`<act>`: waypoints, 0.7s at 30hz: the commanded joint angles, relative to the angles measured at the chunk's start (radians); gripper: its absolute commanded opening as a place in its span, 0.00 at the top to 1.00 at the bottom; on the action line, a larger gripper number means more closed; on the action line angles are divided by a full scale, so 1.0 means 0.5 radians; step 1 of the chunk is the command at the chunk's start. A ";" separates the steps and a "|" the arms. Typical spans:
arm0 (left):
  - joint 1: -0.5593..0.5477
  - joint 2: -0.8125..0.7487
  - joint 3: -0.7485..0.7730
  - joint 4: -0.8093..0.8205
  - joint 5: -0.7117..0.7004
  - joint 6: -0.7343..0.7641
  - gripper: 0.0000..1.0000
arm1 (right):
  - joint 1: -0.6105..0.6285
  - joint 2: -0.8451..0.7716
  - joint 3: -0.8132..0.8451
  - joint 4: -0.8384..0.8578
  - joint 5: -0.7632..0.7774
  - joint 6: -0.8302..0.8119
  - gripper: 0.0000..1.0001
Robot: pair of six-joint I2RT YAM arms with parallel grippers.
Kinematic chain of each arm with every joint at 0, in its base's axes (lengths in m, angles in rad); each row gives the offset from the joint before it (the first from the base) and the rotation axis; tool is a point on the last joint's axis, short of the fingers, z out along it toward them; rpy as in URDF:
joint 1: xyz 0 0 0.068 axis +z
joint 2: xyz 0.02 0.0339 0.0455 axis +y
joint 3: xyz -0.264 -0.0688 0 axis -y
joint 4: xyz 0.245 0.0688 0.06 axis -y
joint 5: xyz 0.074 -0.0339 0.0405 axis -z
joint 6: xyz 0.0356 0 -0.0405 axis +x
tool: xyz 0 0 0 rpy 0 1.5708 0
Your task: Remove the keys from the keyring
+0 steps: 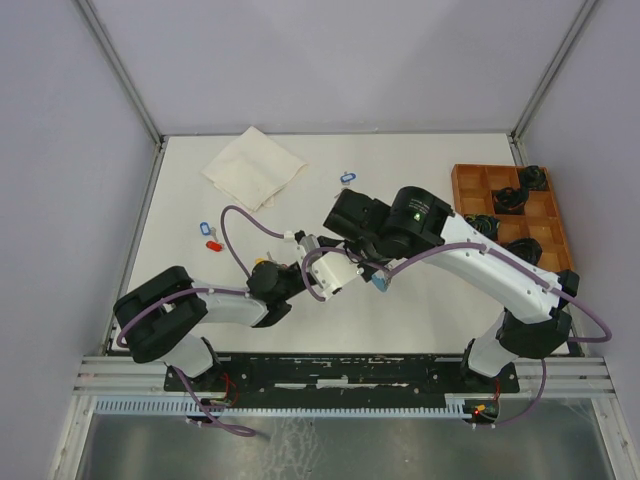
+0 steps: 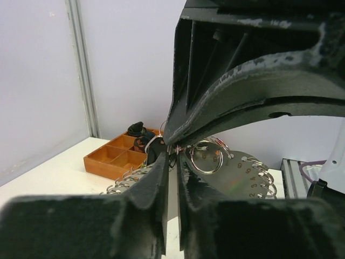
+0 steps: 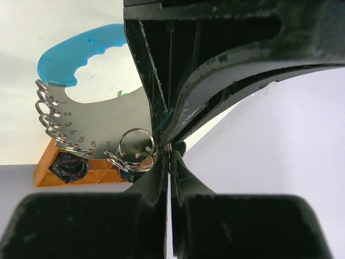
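The keyring (image 3: 102, 121) is a curved, numbered metal plate with small split rings along its edge and a light-blue handle (image 3: 81, 54). It hangs above mid-table, and in the top view only the blue end (image 1: 380, 283) shows. My right gripper (image 3: 168, 147) is shut on the ring end of the plate. My left gripper (image 2: 173, 148) meets it tip to tip beside the plate (image 2: 237, 178). Its jaws are nearly together with a thin slit, and a small metal bit sits at the tips. Four tagged keys lie loose on the table: blue (image 1: 347, 177), blue (image 1: 206, 228), red and yellow-orange.
A wooden compartment tray (image 1: 500, 185) holding dark objects stands at the right back of the table. A folded cream cloth (image 1: 253, 165) lies at the back left. Both arms (image 1: 480, 260) cross over the table's middle.
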 commanded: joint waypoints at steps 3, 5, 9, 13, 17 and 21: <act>-0.017 -0.008 0.043 0.400 -0.056 0.163 0.97 | 0.009 -0.001 0.120 -0.312 -0.061 0.044 0.99; -0.018 -0.014 0.034 0.401 -0.055 0.178 0.97 | 0.009 -0.002 0.124 -0.312 -0.089 0.049 0.99; -0.019 -0.074 -0.021 0.401 -0.130 0.213 0.97 | -0.049 -0.019 0.192 -0.306 -0.251 0.066 0.94; -0.018 -0.143 -0.056 0.399 -0.133 0.230 0.97 | -0.177 -0.046 0.236 -0.272 -0.450 0.060 0.83; -0.017 -0.196 -0.086 0.401 -0.126 0.251 0.97 | -0.283 -0.100 0.203 -0.202 -0.609 0.057 0.68; -0.019 -0.240 -0.116 0.400 -0.120 0.264 0.97 | -0.453 -0.205 0.224 -0.092 -0.846 0.047 0.51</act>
